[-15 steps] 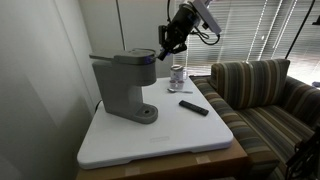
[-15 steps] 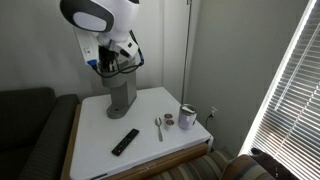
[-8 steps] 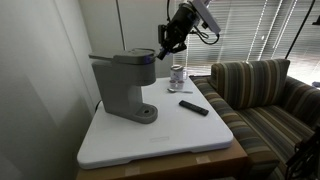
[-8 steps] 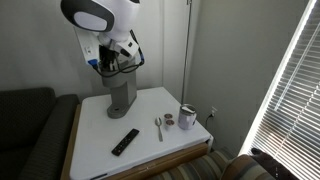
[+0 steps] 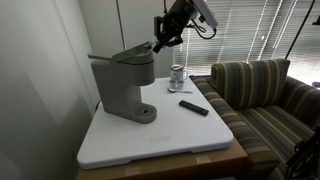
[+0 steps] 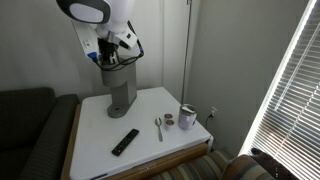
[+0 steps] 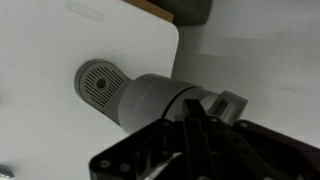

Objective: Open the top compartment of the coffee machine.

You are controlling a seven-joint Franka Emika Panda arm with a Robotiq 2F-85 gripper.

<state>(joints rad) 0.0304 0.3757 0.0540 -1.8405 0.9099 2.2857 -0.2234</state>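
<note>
The grey coffee machine [image 5: 122, 90] stands at the back of the white table [image 5: 165, 140]; it also shows in an exterior view [image 6: 121, 88]. Its top compartment [image 5: 125, 55] is tilted, with the front edge lifted a little off the body. My gripper [image 5: 157, 44] is at that lifted front edge, touching it, partly hidden by the arm in an exterior view [image 6: 117, 55]. In the wrist view the dark fingers [image 7: 187, 128] lie pressed together over the rounded grey head [image 7: 150, 98], with the round drip base [image 7: 98, 85] below. I see nothing between the fingers.
Two small coffee pods [image 5: 177, 75] and a flat black remote [image 5: 194, 107] lie beside the machine. A spoon [image 6: 158, 127] and a mug [image 6: 188, 117] sit near the table's edge. A striped sofa [image 5: 262, 95] stands next to the table.
My gripper has moved up and slightly back. The front of the top compartment has risen with it, from flat to tilted open a little.
</note>
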